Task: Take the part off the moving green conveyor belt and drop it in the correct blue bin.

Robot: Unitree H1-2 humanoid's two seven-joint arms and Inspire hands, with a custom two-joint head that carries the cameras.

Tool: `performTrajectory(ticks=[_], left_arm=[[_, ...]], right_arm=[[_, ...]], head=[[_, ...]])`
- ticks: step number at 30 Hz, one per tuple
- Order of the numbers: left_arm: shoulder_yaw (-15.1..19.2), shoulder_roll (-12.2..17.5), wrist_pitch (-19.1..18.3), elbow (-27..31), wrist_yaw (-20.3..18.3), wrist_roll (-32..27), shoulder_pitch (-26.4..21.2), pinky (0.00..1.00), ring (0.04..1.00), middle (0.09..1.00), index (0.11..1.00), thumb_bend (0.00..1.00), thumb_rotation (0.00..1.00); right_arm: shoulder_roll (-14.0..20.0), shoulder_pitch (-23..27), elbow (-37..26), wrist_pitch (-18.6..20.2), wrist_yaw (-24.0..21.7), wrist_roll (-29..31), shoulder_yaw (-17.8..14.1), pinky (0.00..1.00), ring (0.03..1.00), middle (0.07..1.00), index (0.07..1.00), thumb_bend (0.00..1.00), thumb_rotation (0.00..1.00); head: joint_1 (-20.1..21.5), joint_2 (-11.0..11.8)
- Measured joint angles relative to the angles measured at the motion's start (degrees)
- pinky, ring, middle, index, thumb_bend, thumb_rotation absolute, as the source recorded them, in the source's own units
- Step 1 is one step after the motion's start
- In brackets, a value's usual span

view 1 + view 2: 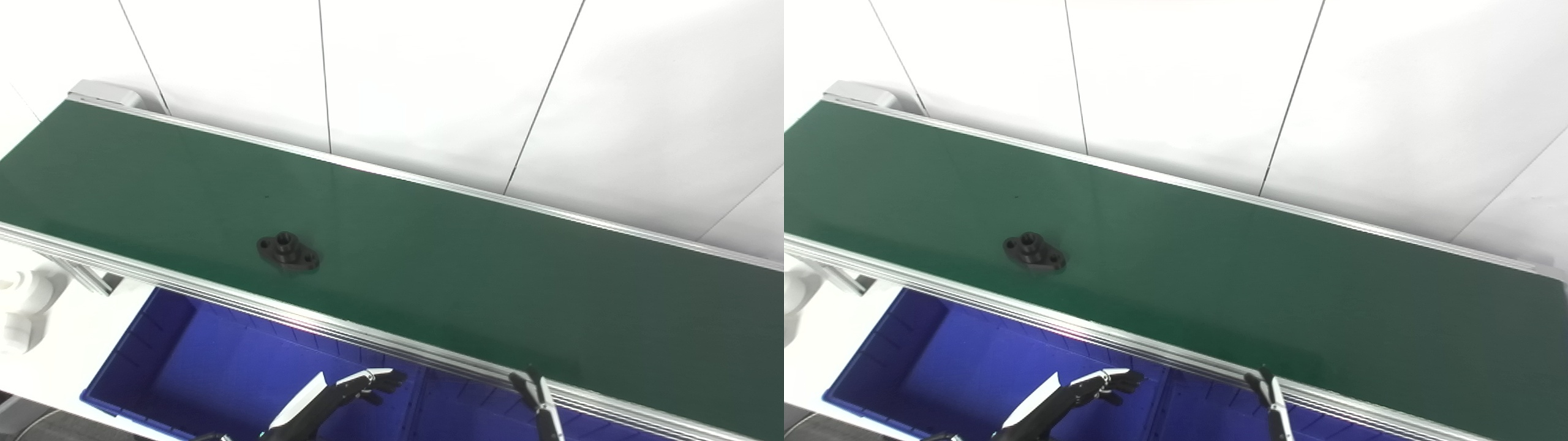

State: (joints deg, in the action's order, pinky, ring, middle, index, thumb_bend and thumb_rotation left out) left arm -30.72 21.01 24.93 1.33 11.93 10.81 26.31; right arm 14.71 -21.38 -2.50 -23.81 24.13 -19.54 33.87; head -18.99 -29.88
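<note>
Below belt, left robot hand [343,395] open, empty; right robot hand [539,401] seemingly empty.

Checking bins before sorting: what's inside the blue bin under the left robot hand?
The blue bin shows only bare floor; the left robot hand and conveyor frame cover part.

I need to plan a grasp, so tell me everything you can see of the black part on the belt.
The black part is a small, dark, matte flange: an elongated oval base plate with a raised round hub at its middle, open at the top, and a hole near each end. It lies flat on the green conveyor belt, long axis slanting, nearer the belt's front rail and toward its left end. Only the belt touches it; both hands are low, clear of it.
</note>
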Motion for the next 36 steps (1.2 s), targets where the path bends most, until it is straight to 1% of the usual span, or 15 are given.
performTrajectory(ticks=[3,7,11,14,16,19,21,23,25,28,29,30,33,34,36], left_arm=[[0.0,0.0,0.0,0.0,0.0,0.0,-0.1,0.74,0.818,0.837,0.831,0.85,0.47],[0.0,0.0,0.0,0.0,0.9,0.0,-0.3,0.74,0.823,0.839,0.832,0.86,0.47],[-0.6,0.2,0.0,0.0,2.1,0.0,-0.5,0.74,0.819,0.838,0.828,0.85,0.46],[-1.2,0.4,0.0,0.0,2.9,-0.1,-0.8,0.74,0.819,0.842,0.832,0.85,0.45],[-1.7,0.5,0.0,0.0,3.1,-0.3,-1.1,0.73,0.818,0.842,0.832,0.85,0.44],[-2.2,0.9,0.0,0.0,3.6,-0.3,-1.6,0.74,0.819,0.843,0.836,0.85,0.45],[-2.5,1.2,0.0,0.0,4.3,-0.2,-1.6,0.74,0.821,0.843,0.837,0.84,0.45],[-2.7,1.6,0.0,0.1,5.0,-0.2,-1.6,0.74,0.825,0.847,0.841,0.85,0.45],[-2.7,2.0,0.0,0.3,5.3,-0.2,-1.5,0.75,0.832,0.855,0.849,0.85,0.47],[-2.7,2.4,0.0,1.0,5.5,-0.2,-1.6,0.75,0.834,0.857,0.852,0.85,0.47],[-2.7,2.6,0.0,1.3,5.6,-0.2,-1.7,0.76,0.840,0.864,0.858,0.85,0.48],[-2.7,2.7,0.0,1.6,5.7,-0.2,-1.6,0.76,0.842,0.868,0.863,0.85,0.47],[-2.6,3.8,0.0,2.3,5.8,-0.3,-1.5,0.77,0.847,0.875,0.874,0.85,0.46],[-2.5,4.2,0.0,2.3,5.8,-0.3,-1.4,0.77,0.848,0.875,0.875,0.85,0.45],[-2.2,4.6,0.0,2.4,5.8,-0.9,-1.3,0.77,0.848,0.873,0.875,0.85,0.45]], right_arm=[[0.1,1.3,-3.8,-0.1,0.0,0.7,-0.1,0.92,0.871,0.852,0.917,0.75,0.45],[-0.5,3.7,-5.9,-0.2,-0.8,1.0,-1.6,0.92,0.860,0.832,0.911,0.76,0.46],[-2.0,5.3,-6.3,-0.2,-3.8,0.0,-5.1,0.87,0.844,0.822,0.906,0.76,0.45],[-2.9,5.9,-7.7,0.0,-6.9,-1.3,-7.0,0.75,0.804,0.826,0.896,0.80,0.50],[-3.2,7.6,-8.4,2.0,-10.5,-2.5,-7.8,0.71,0.786,0.826,0.889,0.82,0.53],[-4.0,11.2,-9.6,5.6,-14.7,-4.0,-9.6,0.70,0.788,0.828,0.880,0.83,0.55],[-4.5,13.0,-10.3,7.9,-17.3,-4.6,-10.2,0.70,0.788,0.827,0.878,0.83,0.55],[-5.0,13.5,-10.9,9.0,-19.1,-5.2,-10.6,0.70,0.788,0.831,0.875,0.83,0.57],[-5.2,14.4,-11.3,11.1,-21.8,-7.2,-10.5,0.69,0.791,0.839,0.874,0.84,0.59],[-5.7,16.5,-11.5,14.4,-24.9,-9.6,-10.7,0.69,0.792,0.841,0.874,0.84,0.59],[-5.8,16.9,-11.6,14.9,-25.5,-10.0,-10.9,0.69,0.796,0.843,0.879,0.84,0.58],[-6.1,17.3,-11.7,15.8,-26.3,-10.6,-10.9,0.69,0.799,0.846,0.884,0.84,0.57],[-7.8,19.4,-11.8,20.3,-29.8,-12.5,-10.4,0.69,0.809,0.851,0.891,0.85,0.55],[-8.5,20.2,-11.8,21.4,-30.5,-13.0,-10.3,0.69,0.806,0.852,0.893,0.85,0.55],[-9.7,21.8,-11.8,22.6,-31.5,-14.4,-10.0,0.70,0.803,0.851,0.894,0.85,0.55]], head=[[0.4,0.1],[0.7,0.0],[1.3,-0.4],[1.9,-0.6],[2.6,-0.9],[4.3,-1.8],[4.3,-1.8],[4.3,-1.8],[8.2,-3.4],[8.2,-3.4],[12.1,-4.8],[13.3,-5.3],[14.7,-5.9],[16.1,-6.5],[16.5,-6.7]])
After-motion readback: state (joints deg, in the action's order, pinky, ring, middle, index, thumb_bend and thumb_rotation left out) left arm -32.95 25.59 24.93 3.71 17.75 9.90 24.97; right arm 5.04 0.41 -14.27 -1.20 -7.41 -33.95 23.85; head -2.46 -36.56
